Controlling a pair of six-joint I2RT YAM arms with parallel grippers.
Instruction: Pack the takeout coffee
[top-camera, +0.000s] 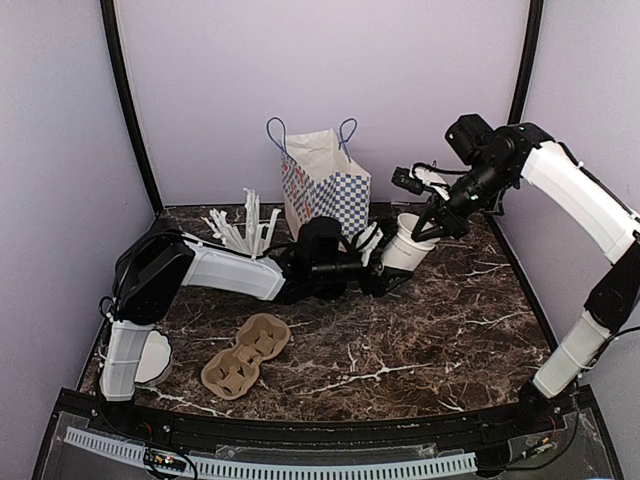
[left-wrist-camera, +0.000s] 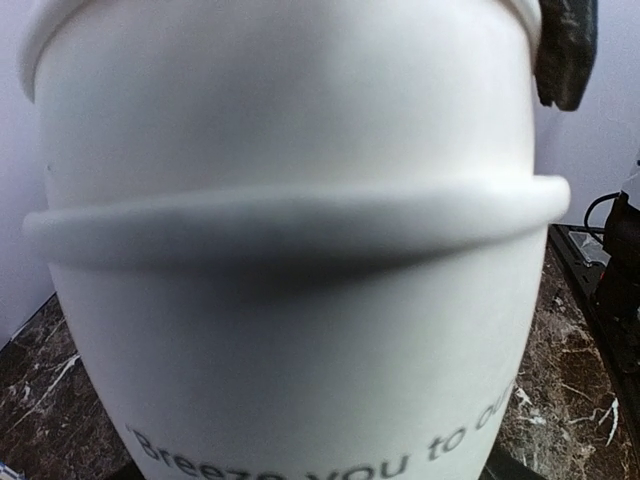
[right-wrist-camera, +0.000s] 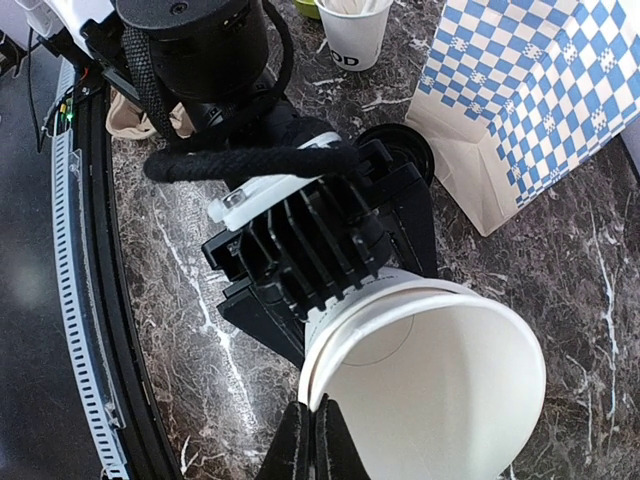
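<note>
Toward the far right of the dark marble table (top-camera: 460, 320), just right of the blue-and-white checked paper bag (top-camera: 325, 185), we see a nested pair of white paper cups with black lettering (top-camera: 405, 252), tilted and lidless. Right gripper (right-wrist-camera: 311, 435) is clenched on the inner cup's rim. Left gripper (top-camera: 388, 268) flanks the lower body; we cannot tell whether it clamps. A round black plastic lid (right-wrist-camera: 400, 150) lies beside the bag.

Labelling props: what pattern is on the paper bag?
Blue-and-white checks on the paper bag, clearest in the right wrist view.
</note>
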